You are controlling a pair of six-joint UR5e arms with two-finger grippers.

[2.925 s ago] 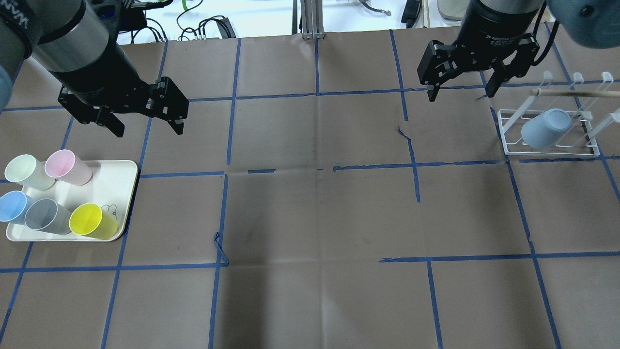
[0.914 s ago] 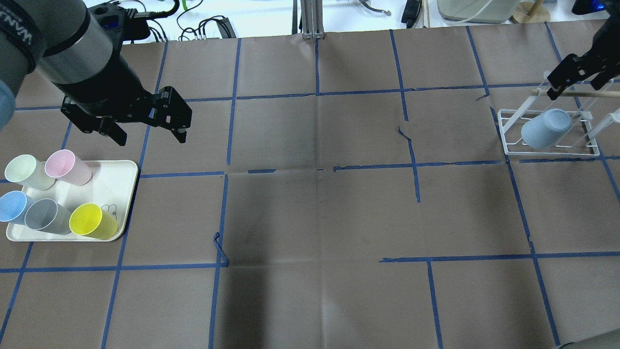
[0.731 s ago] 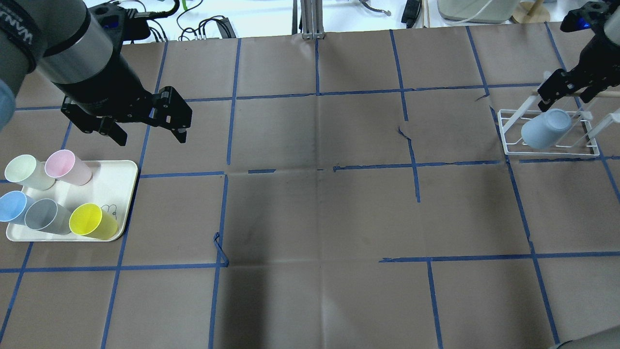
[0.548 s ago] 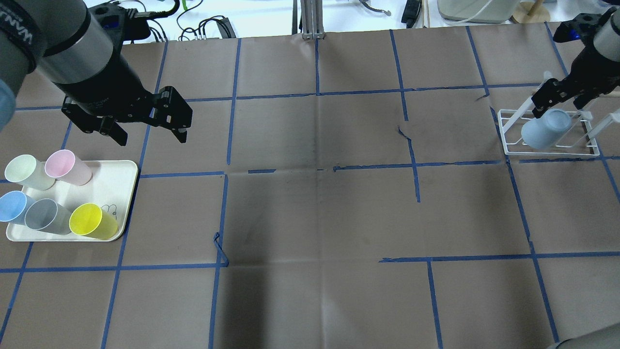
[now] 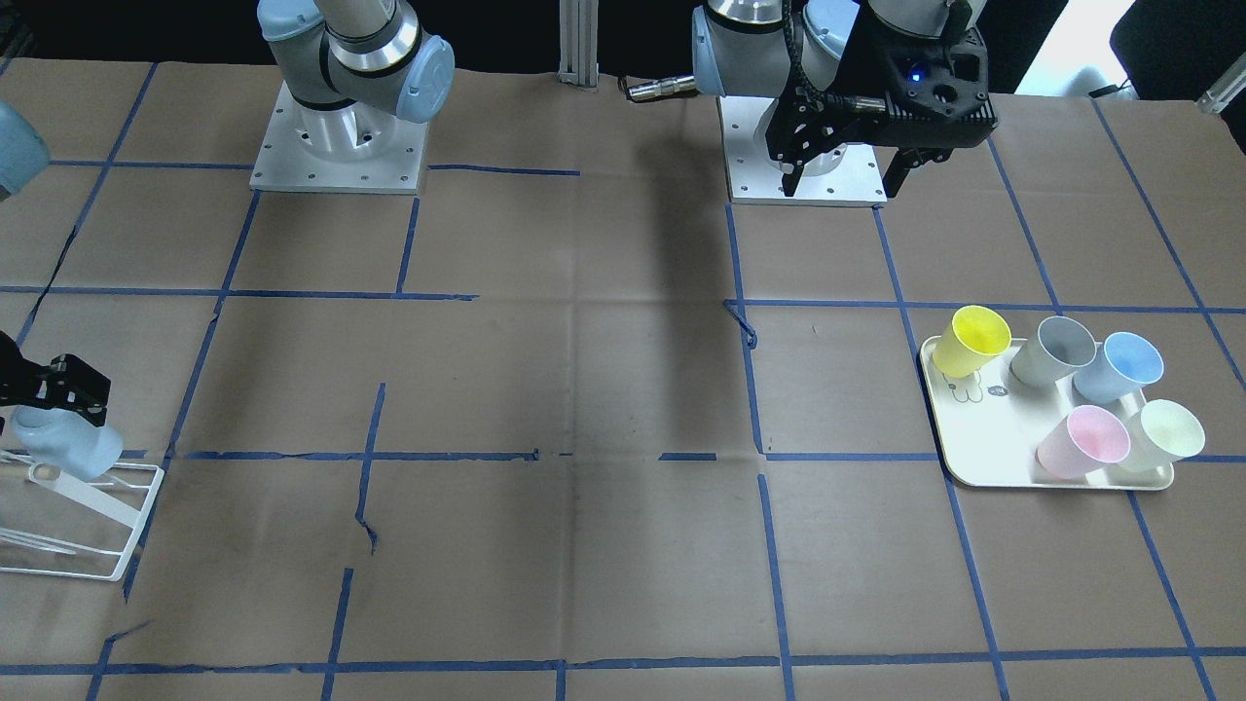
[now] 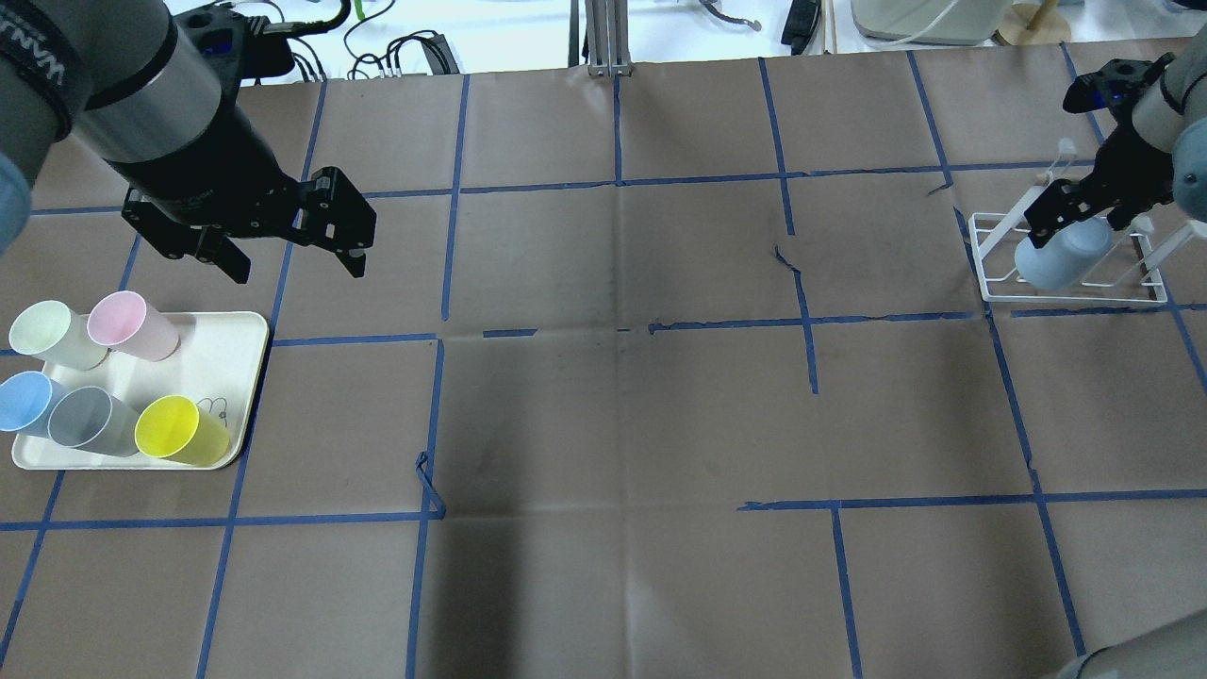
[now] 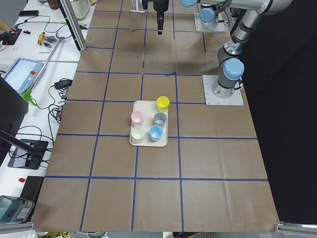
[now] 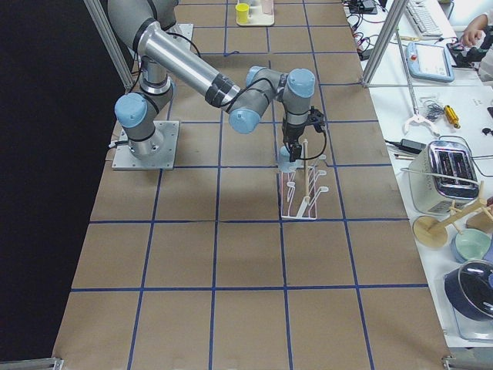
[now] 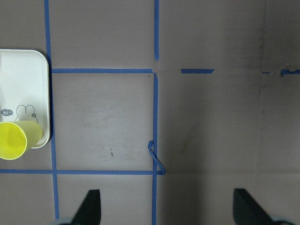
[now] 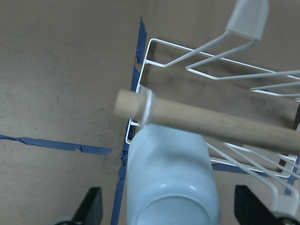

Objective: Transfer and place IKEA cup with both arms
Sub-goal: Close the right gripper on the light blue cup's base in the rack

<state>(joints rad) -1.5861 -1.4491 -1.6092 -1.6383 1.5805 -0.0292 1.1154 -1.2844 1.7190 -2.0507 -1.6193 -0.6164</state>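
The pale powder-blue IKEA cup [image 6: 1058, 256] sits bottom-up and tilted on a white wire rack [image 6: 990, 283] at the table's right. It also shows in the front view [image 5: 60, 443] and the right wrist view [image 10: 171, 183]. My right gripper [image 6: 1084, 215] is open and straddles the cup. Its fingertips [image 10: 91, 206] stand clear of the cup's sides. My left gripper [image 6: 295, 264] is open and empty. It hovers above the table just behind the cream tray [image 6: 226, 349].
The tray holds yellow [image 6: 179, 429], grey [image 6: 90, 420], sky-blue [image 6: 24, 401], pink [image 6: 127, 323] and pale green [image 6: 52, 333] cups. A wooden dowel [image 10: 211, 117] crosses the rack's prongs just above the IKEA cup. Blue tape lines grid the brown table.
My right gripper has swung from the table's middle right to the rack and lowered around the IKEA cup. My left gripper has barely moved.
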